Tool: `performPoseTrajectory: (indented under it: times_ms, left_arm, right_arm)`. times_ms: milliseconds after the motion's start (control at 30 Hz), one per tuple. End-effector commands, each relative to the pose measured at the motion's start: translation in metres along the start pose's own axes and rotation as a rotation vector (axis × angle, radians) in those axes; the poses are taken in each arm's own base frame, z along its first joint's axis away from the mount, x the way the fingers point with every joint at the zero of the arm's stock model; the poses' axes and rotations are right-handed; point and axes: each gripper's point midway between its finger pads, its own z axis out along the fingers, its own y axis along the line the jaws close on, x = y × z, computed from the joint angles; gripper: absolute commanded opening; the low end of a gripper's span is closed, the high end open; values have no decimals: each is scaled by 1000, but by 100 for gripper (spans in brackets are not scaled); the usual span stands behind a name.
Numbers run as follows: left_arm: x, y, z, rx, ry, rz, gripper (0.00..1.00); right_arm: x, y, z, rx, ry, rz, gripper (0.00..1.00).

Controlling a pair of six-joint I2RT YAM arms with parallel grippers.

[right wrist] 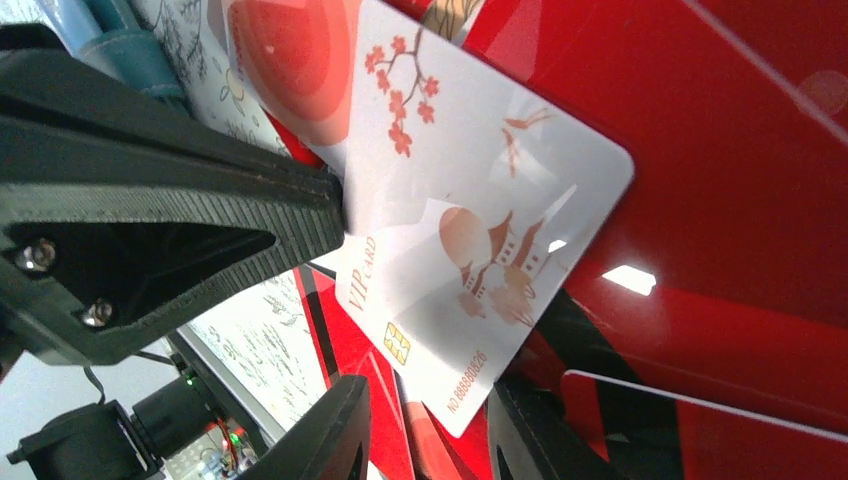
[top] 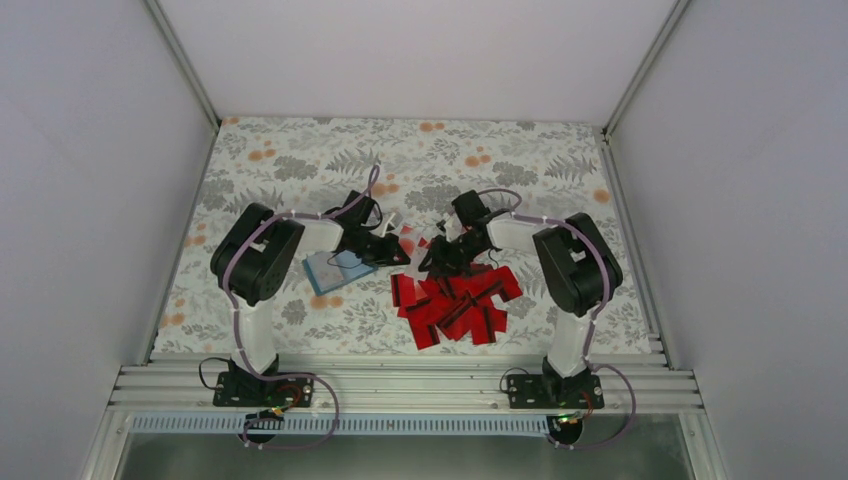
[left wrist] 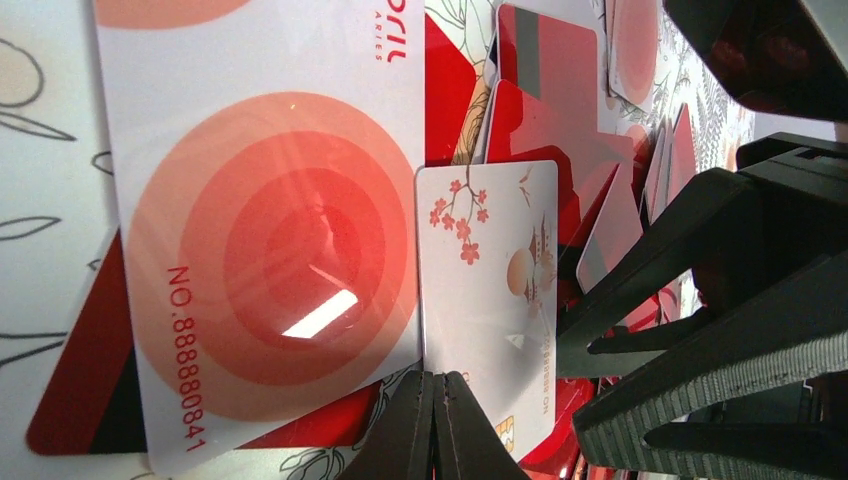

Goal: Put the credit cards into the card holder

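Red credit cards [top: 455, 305] heaped toward the table's [top: 560, 160] front, teal card holder [top: 335, 268] just left of them, left gripper [left wrist: 435, 385] pinched together (tips against a white blossom card [right wrist: 480, 200]), right gripper [right wrist: 428, 392] spread apart astride that card's end

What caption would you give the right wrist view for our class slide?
Left gripper pinches the white VIP card over red credit cards; right gripper open around its corner.

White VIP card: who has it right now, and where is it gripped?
The left gripper pinches the white VIP card by one edge; the right gripper, open, only straddles its chip-end corner.
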Motion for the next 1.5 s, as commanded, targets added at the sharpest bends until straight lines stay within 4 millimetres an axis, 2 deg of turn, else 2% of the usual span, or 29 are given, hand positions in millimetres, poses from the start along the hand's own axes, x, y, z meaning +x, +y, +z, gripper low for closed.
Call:
performPoseTrajectory:
  times_ms: [0, 333, 600, 900, 1133, 1300, 1467]
  left_arm:
    - [86, 55, 30, -166, 244, -167, 3]
    - [82, 53, 31, -163, 247, -166, 2]
    - [78, 50, 30, -165, 257, -159, 2]
    - [71, 44, 30, -153, 266, -146, 2]
    - [68, 43, 32, -147, 279, -136, 2]
    - [65, 43, 32, -155, 283, -121, 2]
    - [65, 45, 32, -160, 285, -117, 2]
  right_arm:
    - [0, 23, 6, -93, -33, -155, 30]
    - [-6, 39, -14, -109, -124, -214, 28]
    - [-14, 49, -23, -118, -171, -238, 27]
    - [-22, 51, -26, -106, -198, -238, 27]
    - [-28, 45, -17, -96, -190, -217, 26]
    - [-34, 19, -9, 32, -175, -147, 22]
    - [-32, 7, -7, 88, -162, -140, 25]
